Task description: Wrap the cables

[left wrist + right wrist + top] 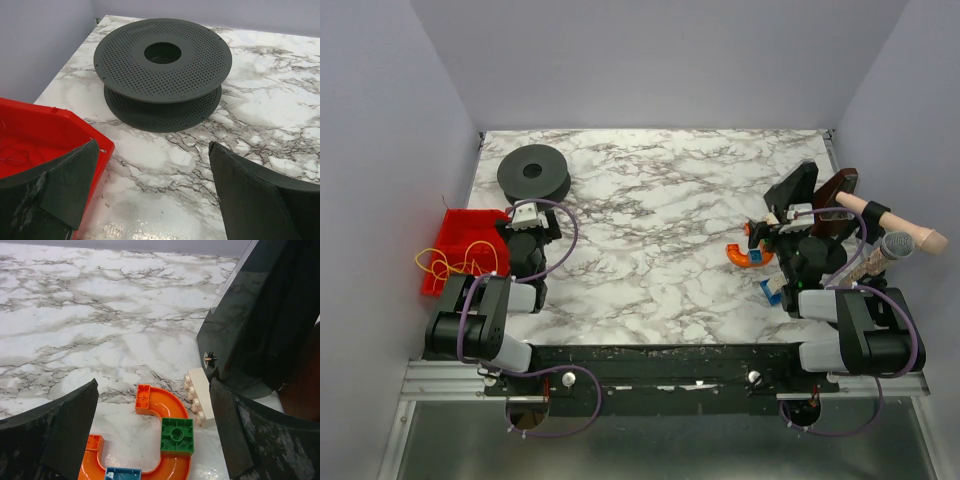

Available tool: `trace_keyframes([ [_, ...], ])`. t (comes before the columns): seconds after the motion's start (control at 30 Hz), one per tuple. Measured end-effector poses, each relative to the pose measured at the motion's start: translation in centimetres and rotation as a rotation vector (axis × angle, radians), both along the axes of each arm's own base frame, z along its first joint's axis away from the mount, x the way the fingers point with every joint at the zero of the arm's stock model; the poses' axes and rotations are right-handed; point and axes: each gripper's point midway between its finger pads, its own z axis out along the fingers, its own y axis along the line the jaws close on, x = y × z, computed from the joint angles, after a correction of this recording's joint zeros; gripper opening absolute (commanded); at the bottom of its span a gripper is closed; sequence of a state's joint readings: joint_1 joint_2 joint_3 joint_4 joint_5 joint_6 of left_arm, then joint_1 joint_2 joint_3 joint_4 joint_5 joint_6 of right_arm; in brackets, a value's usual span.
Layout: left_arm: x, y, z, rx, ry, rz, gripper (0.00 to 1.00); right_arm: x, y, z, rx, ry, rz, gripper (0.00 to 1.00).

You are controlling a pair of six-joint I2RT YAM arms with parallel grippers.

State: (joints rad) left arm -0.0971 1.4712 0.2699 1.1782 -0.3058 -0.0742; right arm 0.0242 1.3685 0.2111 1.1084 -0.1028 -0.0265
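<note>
The thin yellow cable (445,264) lies in loose loops in and over the red bin (460,232) at the table's left edge. A dark grey perforated spool (533,172) stands at the back left; it also shows in the left wrist view (163,70). My left gripper (527,214) is open and empty, between the bin (35,135) and the spool, low over the marble (152,195). My right gripper (772,232) is open and empty above an orange curved toy track (170,440).
At the right sit a black stand (796,190), a brown block (835,195), a wooden-handled tool (890,222) and a microphone (880,255). A cream brick (200,397), a green brick (177,436) and a blue brick (122,474) lie by the track.
</note>
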Motion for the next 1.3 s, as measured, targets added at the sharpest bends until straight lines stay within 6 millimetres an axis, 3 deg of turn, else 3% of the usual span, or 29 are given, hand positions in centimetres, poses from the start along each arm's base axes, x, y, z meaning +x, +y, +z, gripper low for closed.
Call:
trace_keyframes([
  [0.57,0.5,-0.8,0.2,0.022,0.057,-0.049,0.98,-0.2,0.4,1.1,-0.007,-0.024,0.023,1.00],
  [0.67,2.3,-1.2,3.0,0.052,0.066,-0.073,0.98,0.0,0.5,2.9,-0.014,-0.048,0.032,1.00],
  [0.73,3.7,-1.4,6.1,0.084,0.042,-0.083,0.98,0.3,0.8,4.7,-0.021,-0.074,0.050,1.00],
  [0.8,3.9,-1.4,7.5,0.112,0.041,-0.090,0.97,0.5,1.2,6.7,-0.019,-0.100,0.074,1.00],
  [1.07,5.1,-3.1,7.1,0.293,0.274,-0.268,0.93,0.2,5.1,11.9,-0.008,-0.123,0.303,1.00],
  [1.3,4.8,-3.2,7.3,0.364,0.425,-0.333,0.93,-1.7,7.2,12.4,0.026,-0.098,0.424,1.00],
])
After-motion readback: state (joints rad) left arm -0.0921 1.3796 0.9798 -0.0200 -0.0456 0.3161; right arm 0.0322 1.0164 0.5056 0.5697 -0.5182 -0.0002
